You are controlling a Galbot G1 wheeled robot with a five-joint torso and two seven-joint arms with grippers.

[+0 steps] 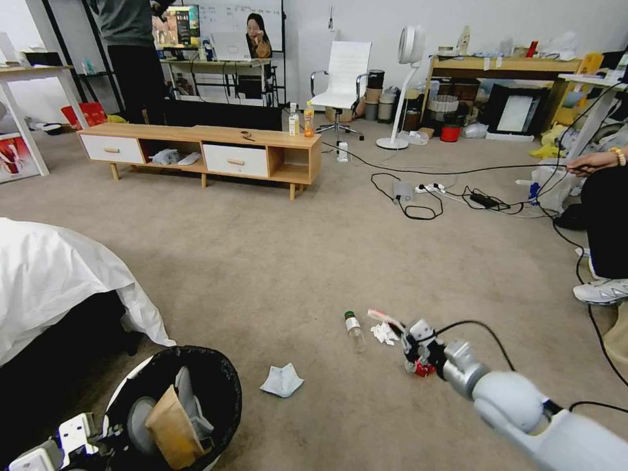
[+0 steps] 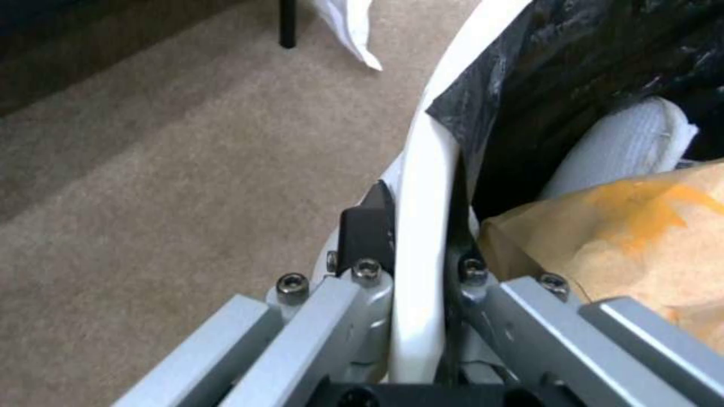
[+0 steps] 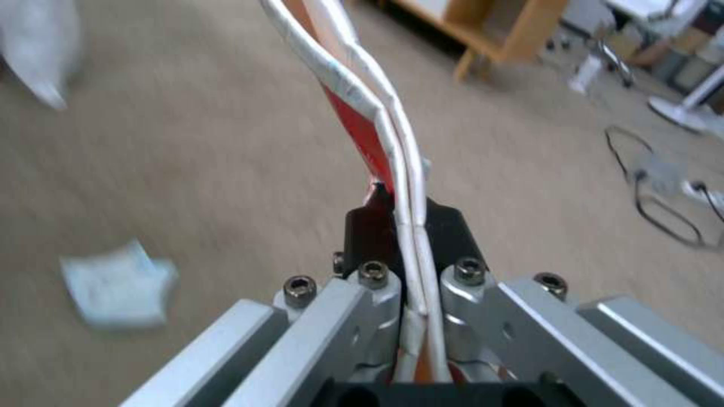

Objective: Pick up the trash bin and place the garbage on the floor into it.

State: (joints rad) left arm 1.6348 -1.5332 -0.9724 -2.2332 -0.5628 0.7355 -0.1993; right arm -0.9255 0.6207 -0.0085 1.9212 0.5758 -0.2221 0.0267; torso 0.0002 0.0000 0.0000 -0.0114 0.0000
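Gripping: left gripper (image 2: 413, 265) is clamped on the white rim of the trash bin (image 1: 219, 386), one finger outside the wall, one inside against the black liner.
Bin look: round, white, black bag folded over its rim, tilted so the mouth shows; a brown cardboard piece (image 1: 171, 428) and something white lie inside.
Right gripper (image 3: 400, 226): pinched tight on the red-white snack packet (image 1: 384, 318), held off the floor (image 1: 294, 261), well right of the bin.
Near the bin: a folded white tissue (image 1: 282, 381) just right of it.
Farther right: clear green-capped bottle (image 1: 354, 330), crumpled tissue (image 1: 383, 333), crushed red can (image 1: 422, 369) under the right gripper.
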